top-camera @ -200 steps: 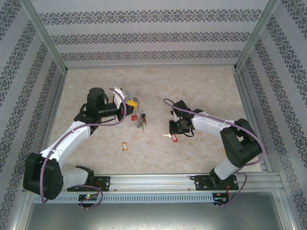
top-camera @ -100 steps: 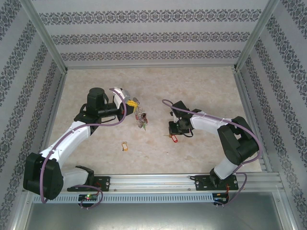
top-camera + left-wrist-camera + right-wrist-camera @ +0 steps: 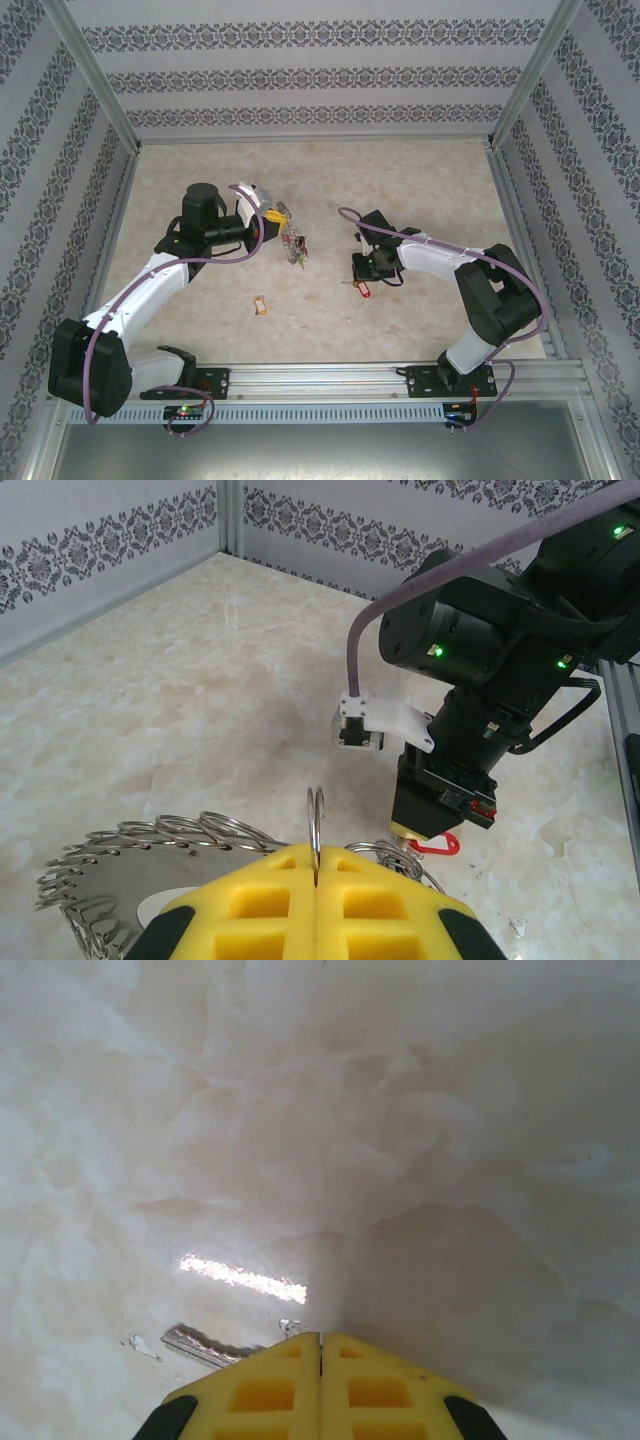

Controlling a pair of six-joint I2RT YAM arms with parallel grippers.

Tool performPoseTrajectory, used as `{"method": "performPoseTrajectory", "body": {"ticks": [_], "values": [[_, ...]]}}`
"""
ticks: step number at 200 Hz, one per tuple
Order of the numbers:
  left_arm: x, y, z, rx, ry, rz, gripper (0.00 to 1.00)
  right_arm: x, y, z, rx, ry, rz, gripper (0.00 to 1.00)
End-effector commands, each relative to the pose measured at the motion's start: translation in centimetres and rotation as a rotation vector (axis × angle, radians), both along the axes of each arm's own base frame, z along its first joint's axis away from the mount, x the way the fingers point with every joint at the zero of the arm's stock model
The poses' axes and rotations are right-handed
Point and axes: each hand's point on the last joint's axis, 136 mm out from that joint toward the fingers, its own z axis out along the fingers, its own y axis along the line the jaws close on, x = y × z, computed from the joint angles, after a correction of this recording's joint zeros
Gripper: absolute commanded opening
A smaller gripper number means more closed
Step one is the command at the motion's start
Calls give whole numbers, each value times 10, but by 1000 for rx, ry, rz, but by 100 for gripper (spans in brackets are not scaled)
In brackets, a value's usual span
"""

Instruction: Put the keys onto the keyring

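Observation:
My left gripper [image 3: 274, 220] [image 3: 316, 854] is shut on the keyring [image 3: 293, 247]. A loop of its wire [image 3: 316, 815] stands up between the yellow fingers, and the silvery wire rings fan out to the left. My right gripper [image 3: 363, 274] [image 3: 321, 1338] is shut, its tips down at the tabletop over the red-tagged key [image 3: 362, 290] [image 3: 440, 843]. That key's metal blade [image 3: 200, 1345] lies just left of the fingertips; I cannot tell whether any part is pinched. The tan-tagged key [image 3: 261, 305] lies loose nearer the front.
The marble-patterned tabletop [image 3: 420, 180] is walled by patterned panels with metal posts. A metal rail [image 3: 330, 378] runs along the near edge at the arm bases. The right arm's wrist [image 3: 470, 650] hangs to the right of the keyring.
The right arm's elbow has swung slightly left while its gripper stays over the red-tagged key. The left arm and keyring have not moved.

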Motion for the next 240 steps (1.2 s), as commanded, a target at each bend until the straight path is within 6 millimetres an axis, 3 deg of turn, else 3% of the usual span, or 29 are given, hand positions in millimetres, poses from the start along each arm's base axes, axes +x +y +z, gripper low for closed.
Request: {"method": "performPoseTrajectory", "body": {"ticks": [1,45,80,108,135,171,240], "values": [[-9,-7,18,-21,-65,-57,0,2,0,22,40,-71,15,0],[-30,-28,12,14,-77,-194,0,-2,10,102,220,-372,193,0],[-44,-47,11,7,-71,-297,0,-27,16,167,377,-577,350,0],[-56,-63,11,1,-73,-359,0,-54,22,201,456,-734,505,0],[-73,-78,7,7,-69,-432,0,-74,24,215,444,-893,643,0],[-85,-96,5,-5,-66,-489,0,-84,28,216,382,-985,745,0],[-80,-119,-2,-17,-28,-488,0,-95,49,227,494,-1018,830,0]]}}
